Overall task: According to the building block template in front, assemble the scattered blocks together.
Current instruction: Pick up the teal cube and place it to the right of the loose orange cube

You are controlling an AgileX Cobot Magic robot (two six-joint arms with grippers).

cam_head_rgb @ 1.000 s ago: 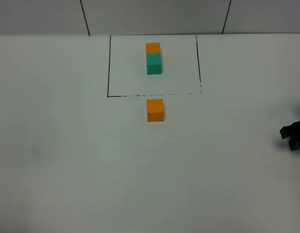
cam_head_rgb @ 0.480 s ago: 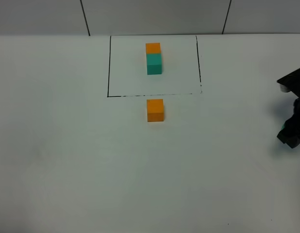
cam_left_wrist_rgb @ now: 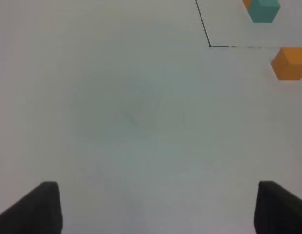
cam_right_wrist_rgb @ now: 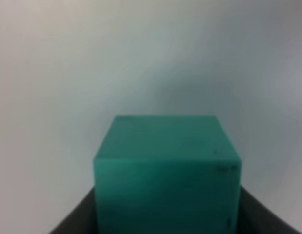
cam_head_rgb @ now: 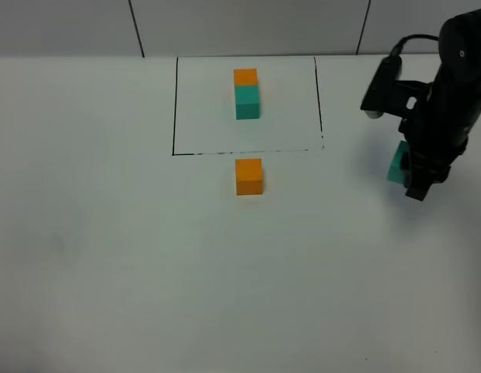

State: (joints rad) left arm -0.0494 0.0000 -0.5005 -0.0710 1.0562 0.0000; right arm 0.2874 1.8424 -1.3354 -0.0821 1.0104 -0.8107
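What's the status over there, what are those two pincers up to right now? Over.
Left pincer open, empty. Right pincer shut on teal cube. Orange cube sits loose near template. Nothing between the cubes.

Your right arm (cam_head_rgb: 446,93) has swung in from the right edge of the overhead view, where a second ago only its tip showed low at the border. Now most of it stands over the desk (cam_head_rgb: 147,272), near the right side of the drawn rectangle (cam_head_rgb: 175,109). The teal cube (cam_head_rgb: 395,164), barely visible before, now shows plainly, clamped in the right jaws.
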